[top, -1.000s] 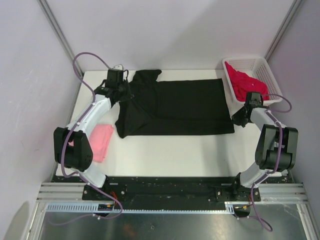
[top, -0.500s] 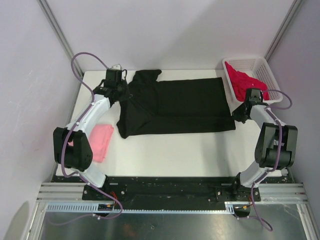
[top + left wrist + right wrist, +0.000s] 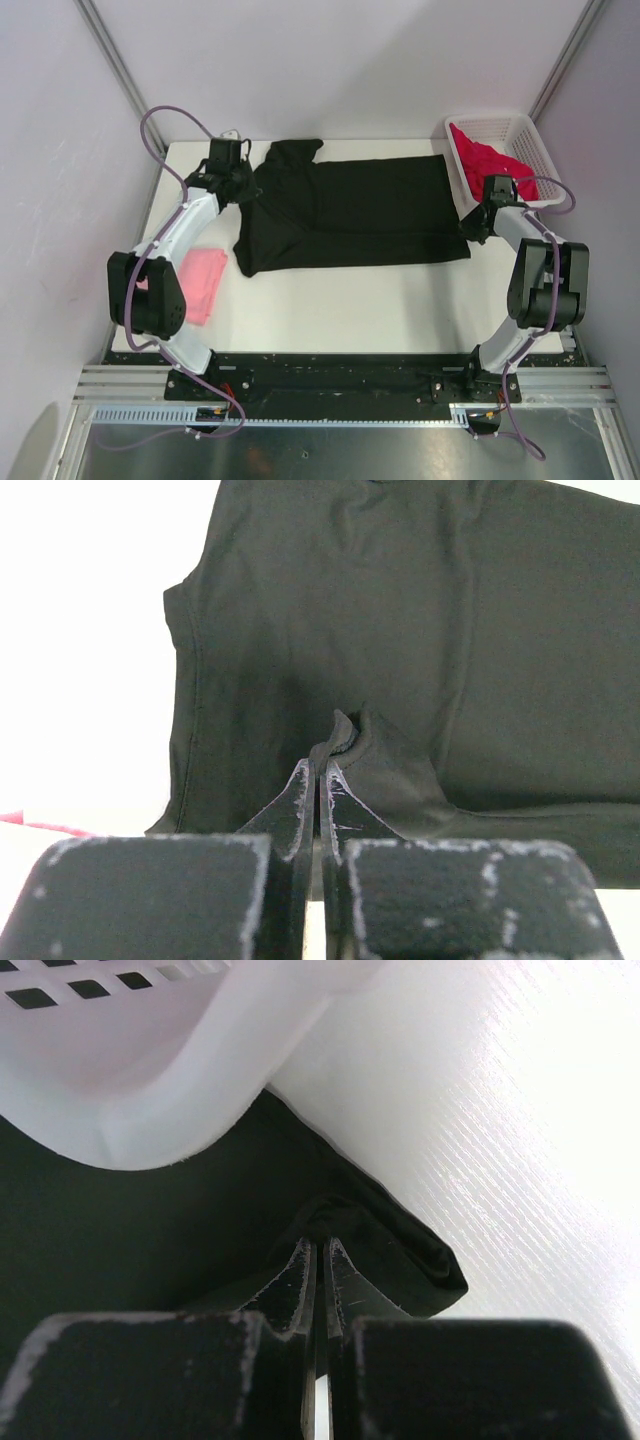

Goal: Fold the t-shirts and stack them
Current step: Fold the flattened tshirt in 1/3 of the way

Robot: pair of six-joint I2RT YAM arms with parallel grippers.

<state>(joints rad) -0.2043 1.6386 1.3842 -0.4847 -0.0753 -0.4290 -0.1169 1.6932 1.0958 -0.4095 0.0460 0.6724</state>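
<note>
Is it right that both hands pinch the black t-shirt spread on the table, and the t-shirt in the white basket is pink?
Wrong on colour: the top external view shows the red t-shirt in the white basket; the pink t-shirt lies on the table. Left hand and right hand do pinch the black t-shirt.

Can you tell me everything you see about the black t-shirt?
The black t-shirt is soft, plain dark cloth, spread mostly flat across the far part of the white table. One sleeve sticks out at its far left. The left gripper pinches a small fold on its left end, and the right gripper pinches its right corner, next to the white basket.
</note>
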